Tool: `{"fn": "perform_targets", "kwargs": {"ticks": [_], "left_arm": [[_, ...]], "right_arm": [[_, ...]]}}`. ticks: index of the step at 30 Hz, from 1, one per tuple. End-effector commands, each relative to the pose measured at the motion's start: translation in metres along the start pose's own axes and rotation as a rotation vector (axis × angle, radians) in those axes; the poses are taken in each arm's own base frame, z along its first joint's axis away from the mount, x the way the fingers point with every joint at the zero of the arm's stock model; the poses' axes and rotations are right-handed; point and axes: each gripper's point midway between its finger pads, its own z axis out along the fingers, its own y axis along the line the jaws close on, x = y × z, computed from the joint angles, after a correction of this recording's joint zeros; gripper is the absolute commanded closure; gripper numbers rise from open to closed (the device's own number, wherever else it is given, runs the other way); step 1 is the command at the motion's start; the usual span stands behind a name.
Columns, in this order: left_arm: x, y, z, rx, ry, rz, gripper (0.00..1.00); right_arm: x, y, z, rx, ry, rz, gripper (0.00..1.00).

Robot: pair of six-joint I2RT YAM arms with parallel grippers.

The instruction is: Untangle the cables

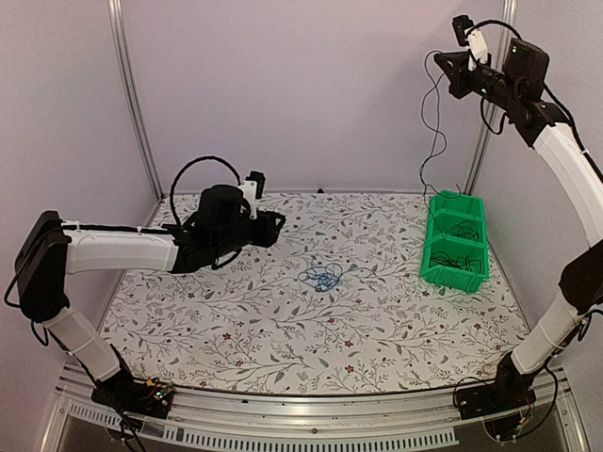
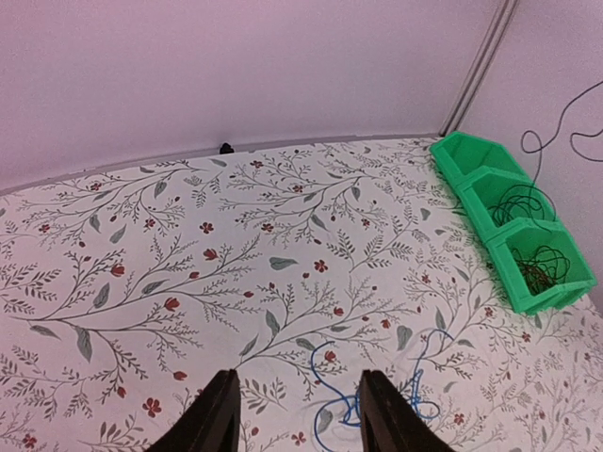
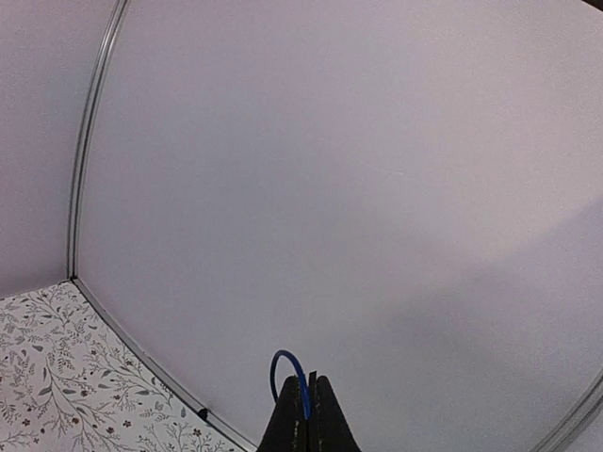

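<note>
Left claw (image 1: 273, 226): you are hovering it half open and empty above the table (image 1: 236, 330).
Blue tangle (image 1: 321, 277): lying on the table, ahead-right of that claw, which is the nearer one.
Right claw (image 1: 445, 62): sitting up high, pinching a dangling cable (image 1: 444, 132).

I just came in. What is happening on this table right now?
The right end effector, raised high, is shut on a thin cable that hangs down toward the green bin. The left end effector hovers open near the blue tangle on the table. The bin already holds black cables.
</note>
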Motion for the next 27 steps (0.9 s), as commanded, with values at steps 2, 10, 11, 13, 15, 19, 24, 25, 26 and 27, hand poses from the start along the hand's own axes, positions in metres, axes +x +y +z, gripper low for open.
{"fn": "perform_targets", "kwargs": {"ticks": [2, 10, 11, 13, 15, 19, 24, 25, 26, 27], "left_arm": [[-0.001, -0.006, -0.003, 0.018, 0.006, -0.012, 0.54], [-0.003, -0.015, 0.004, 0.044, 0.014, -0.008, 0.54], [-0.003, -0.016, 0.005, 0.045, 0.015, -0.007, 0.54], [-0.003, -0.017, 0.005, 0.048, 0.019, -0.004, 0.54], [-0.002, -0.018, 0.006, 0.053, 0.023, 0.0, 0.54], [-0.001, -0.018, 0.006, 0.051, 0.027, 0.002, 0.54], [0.002, -0.019, 0.009, 0.055, 0.036, 0.002, 0.54], [0.003, -0.019, 0.01, 0.056, 0.039, 0.003, 0.54], [0.003, -0.019, 0.011, 0.059, 0.039, 0.001, 0.54], [0.003, -0.02, 0.011, 0.061, 0.039, -0.001, 0.54]], "right_arm": [[0.026, -0.039, -0.003, 0.082, 0.053, 0.03, 1.0], [0.05, -0.074, -0.017, 0.157, 0.103, 0.041, 1.0], [0.053, -0.078, -0.019, 0.165, 0.108, 0.043, 1.0], [0.064, -0.082, -0.022, 0.178, 0.128, 0.049, 1.0], [0.073, -0.086, -0.025, 0.187, 0.142, 0.06, 1.0], [0.088, -0.107, -0.037, 0.238, 0.17, 0.089, 1.0], [0.094, -0.119, -0.044, 0.263, 0.179, 0.112, 1.0], [0.093, -0.121, -0.046, 0.269, 0.18, 0.109, 1.0], [0.094, -0.122, -0.047, 0.272, 0.181, 0.108, 1.0], [0.095, -0.123, -0.049, 0.275, 0.184, 0.105, 1.0]]}}
